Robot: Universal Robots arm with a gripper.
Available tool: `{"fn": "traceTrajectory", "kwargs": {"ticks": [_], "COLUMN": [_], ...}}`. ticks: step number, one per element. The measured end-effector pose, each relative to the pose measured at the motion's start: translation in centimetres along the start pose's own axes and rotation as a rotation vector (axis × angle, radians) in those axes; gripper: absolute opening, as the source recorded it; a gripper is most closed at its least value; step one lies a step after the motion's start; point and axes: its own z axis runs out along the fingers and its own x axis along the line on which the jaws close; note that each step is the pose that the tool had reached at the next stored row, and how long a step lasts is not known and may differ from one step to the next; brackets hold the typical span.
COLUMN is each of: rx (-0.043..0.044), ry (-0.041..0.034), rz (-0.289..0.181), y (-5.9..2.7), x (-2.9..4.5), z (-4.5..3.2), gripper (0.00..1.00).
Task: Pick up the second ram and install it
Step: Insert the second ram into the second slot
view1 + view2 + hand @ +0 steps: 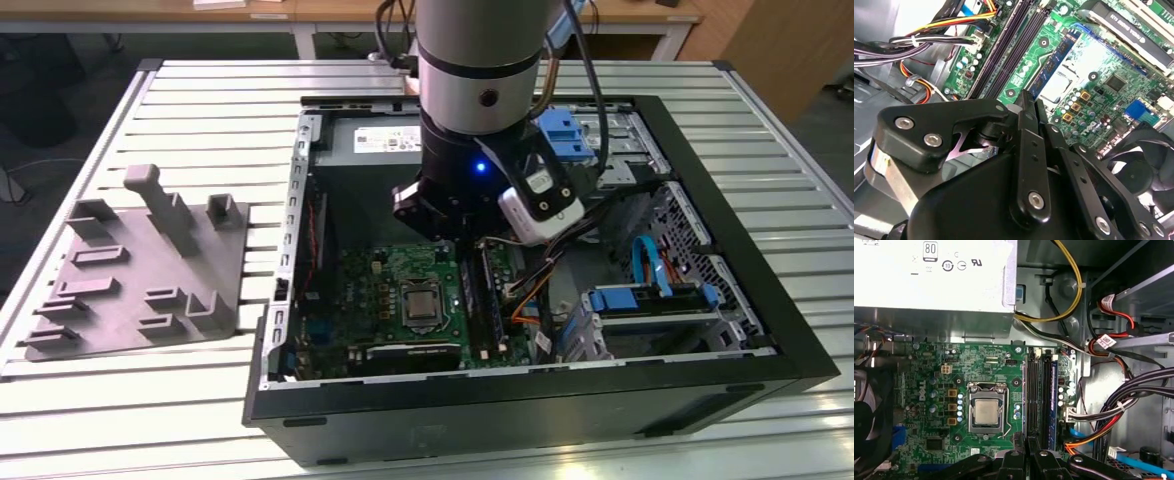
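We see an open computer case [747, 330] lying on the slatted counter [200, 110], with the green motherboard [400, 300] flat in its bottom. On the board sits the bare processor [985, 411] in its socket, and beside it run the long black memory slots [1036, 400]. A blue-green stick, which we take to be a ram [1054, 405], is held above the slots; whether it is the second ram we cannot tell. The silver power supply [934, 285] fills one end of the case, and blue drive brackets [641, 300] sit at the exterior view's right. On the counter at the exterior view's left lies the grey holder tray [134, 270], its posts upright.

The gripper [1026, 107] hangs inside the case just above the memory slots. Its fingers [1029, 150] are pressed together, and we make out the stick between them.
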Motion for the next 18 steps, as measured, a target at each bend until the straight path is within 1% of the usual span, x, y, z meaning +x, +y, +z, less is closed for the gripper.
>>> {"fn": "traceTrajectory", "kwargs": {"ticks": [18], "rx": [0.0050], "ry": [-0.0002], "rz": [0.092], "y": [0.00], "x": [0.00], "z": [0.08], "gripper": [0.14]}}
